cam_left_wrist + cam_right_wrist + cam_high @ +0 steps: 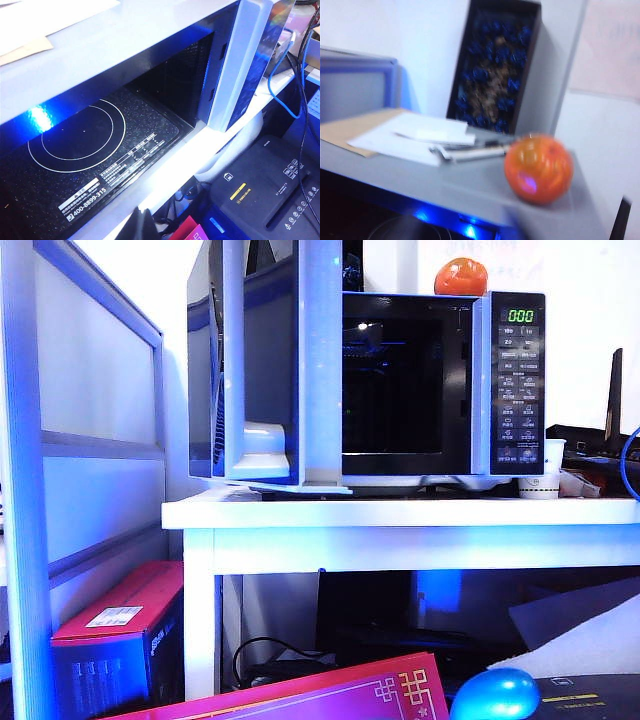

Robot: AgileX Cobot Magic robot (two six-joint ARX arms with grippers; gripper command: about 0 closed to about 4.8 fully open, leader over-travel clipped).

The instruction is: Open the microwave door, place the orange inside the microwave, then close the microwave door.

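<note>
Reaching the orange (460, 277) is the step in hand, judged from the layout: the microwave door (262, 365) already stands swung out at the left of the exterior frame, pale grey back showing, and the cavity is dark and bare.

Procedure, largest item first:

1. Microwave (515, 380). It sits on the white desk (400, 512), centre of the exterior frame, green digits lit at upper right. The fruit rests on its roof, so the approach should come from above the cabinet, not through the opening.
2. Microwave door. It needs to stay fully open; any lowering path should keep to the right of it.
3. Orange. It rests near the right front edge of the roof, at the top of the exterior frame. Being round and smooth, it could roll off if nudged. The fingers should close evenly around its widest part.

The left hand is clenched on nothing, and the right hand is partly open; whether it is still moving cannot be told.

View differences: the left wrist view best shows the cavity floor, with its white ring markings (75, 136) at left centre. The right wrist view, blurred, also shows the roof: papers (410, 137) at left centre, a dark upright box (495, 70) at top centre. Only the exterior view shows the blue egg-shaped thing (495, 695), bottom right.
</note>
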